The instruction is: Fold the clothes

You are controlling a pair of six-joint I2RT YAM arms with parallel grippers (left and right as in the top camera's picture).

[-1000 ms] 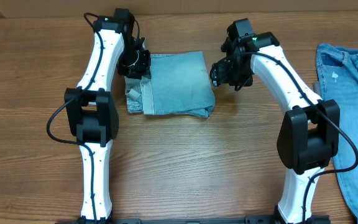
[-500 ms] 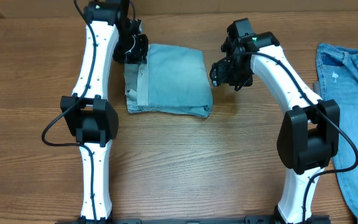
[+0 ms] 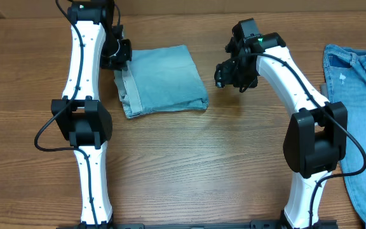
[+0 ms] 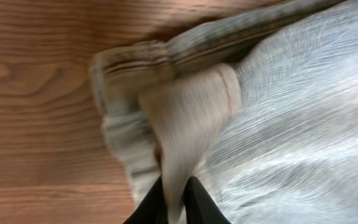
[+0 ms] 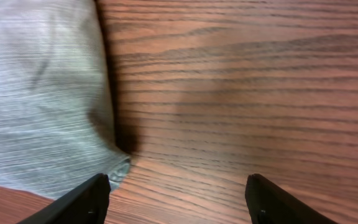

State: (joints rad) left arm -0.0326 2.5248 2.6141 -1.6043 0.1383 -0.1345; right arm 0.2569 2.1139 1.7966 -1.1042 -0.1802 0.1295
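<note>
The clothes (image 3: 161, 79) are a folded bundle of pale denim shorts lying left of the table's middle, slightly skewed. My left gripper (image 3: 116, 54) sits at the bundle's far-left corner. In the left wrist view it (image 4: 176, 186) is shut on a whitish flap (image 4: 188, 118) of the clothes, pinched between the two black fingers (image 4: 151, 202), with the stitched band (image 4: 129, 68) beyond. My right gripper (image 3: 229, 73) hovers just right of the bundle. In the right wrist view it (image 5: 179, 186) is open over bare wood, and the clothes' corner (image 5: 42, 93) lies beside its left finger (image 5: 89, 196).
A second, bluer denim garment (image 3: 361, 95) lies spread at the table's right edge, running down to the near right corner. The wooden table (image 3: 189, 159) stretches between both arm bases.
My left gripper has moved left and away, dragging the folded clothes leftward and turning them a little. The right arm has stayed put.
</note>
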